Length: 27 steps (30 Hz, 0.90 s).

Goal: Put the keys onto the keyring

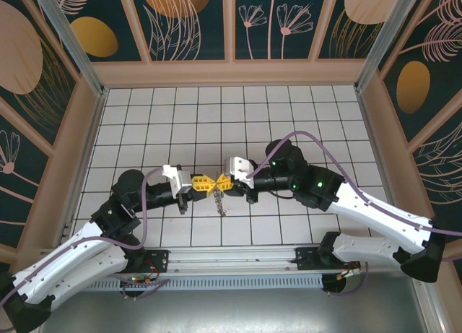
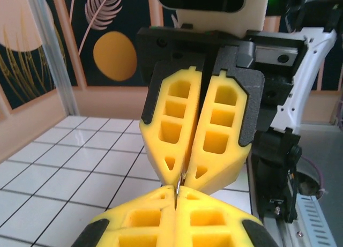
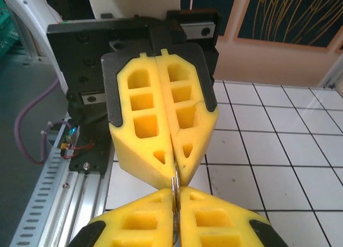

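**Both grippers tip to tip, ring barely visible**

From above I see the left gripper (image 1: 205, 183) and right gripper (image 1: 219, 183) meeting nose to nose over the white tiled floor (image 1: 303, 116), their yellow fingers hiding whatever sits between them. A small chain-like piece (image 1: 221, 203) hangs just below the tips; it is too small for me to identify.

The wrist cameras show more. In the right wrist view, a thin metal sliver of the keyring (image 3: 174, 185) runs into the seam of the right gripper (image 3: 176, 197) and the left gripper (image 3: 172, 174). The left jaws are pressed together on it; the right jaws are slightly open around it. The left wrist view shows the same sliver (image 2: 176, 189), mostly buried.
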Motion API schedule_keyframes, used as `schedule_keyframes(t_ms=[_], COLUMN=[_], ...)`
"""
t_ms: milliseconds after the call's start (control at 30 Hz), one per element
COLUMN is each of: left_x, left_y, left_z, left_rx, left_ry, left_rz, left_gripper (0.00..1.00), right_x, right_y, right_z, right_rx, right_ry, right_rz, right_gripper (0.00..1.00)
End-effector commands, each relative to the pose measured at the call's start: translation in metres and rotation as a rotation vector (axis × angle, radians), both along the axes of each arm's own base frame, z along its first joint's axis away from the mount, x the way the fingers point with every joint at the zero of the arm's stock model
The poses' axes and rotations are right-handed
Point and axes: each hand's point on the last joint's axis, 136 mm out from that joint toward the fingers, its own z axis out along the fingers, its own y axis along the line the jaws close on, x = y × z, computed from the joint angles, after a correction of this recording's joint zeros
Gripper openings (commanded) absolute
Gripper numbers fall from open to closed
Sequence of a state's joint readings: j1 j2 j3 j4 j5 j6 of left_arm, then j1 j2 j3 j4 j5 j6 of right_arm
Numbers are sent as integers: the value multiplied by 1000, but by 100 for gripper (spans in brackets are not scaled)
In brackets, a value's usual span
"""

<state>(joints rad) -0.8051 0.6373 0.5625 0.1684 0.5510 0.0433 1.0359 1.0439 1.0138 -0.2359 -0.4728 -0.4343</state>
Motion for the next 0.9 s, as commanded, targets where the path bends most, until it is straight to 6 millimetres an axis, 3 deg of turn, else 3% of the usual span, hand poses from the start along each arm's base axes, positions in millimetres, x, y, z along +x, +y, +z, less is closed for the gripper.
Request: schedule_keyframes(t_ms=[0, 267, 500, 667, 867], left_x=[-13, -21, -25, -7, 18], left_y=[2, -2, -3, -4, -5], left_z=[39, 37, 38, 29, 8], left_rx=[-155, -195, -181, -56, 130], left_ry=[-87, -60, -36, -17, 20], left_rz=[-65, -132, -157, -57, 60], left_gripper=[0, 0, 0, 0, 9], right_x=[-19, -15, -9, 0, 10], right_y=[2, -7, -12, -14, -9], right_z=[23, 36, 40, 42, 36], right_rx=[119, 205, 223, 190, 91], right_ry=[-4, -17, -27, -38, -49], right_rz=[95, 70, 37, -4, -44], right_gripper=[10, 16, 0, 0, 0])
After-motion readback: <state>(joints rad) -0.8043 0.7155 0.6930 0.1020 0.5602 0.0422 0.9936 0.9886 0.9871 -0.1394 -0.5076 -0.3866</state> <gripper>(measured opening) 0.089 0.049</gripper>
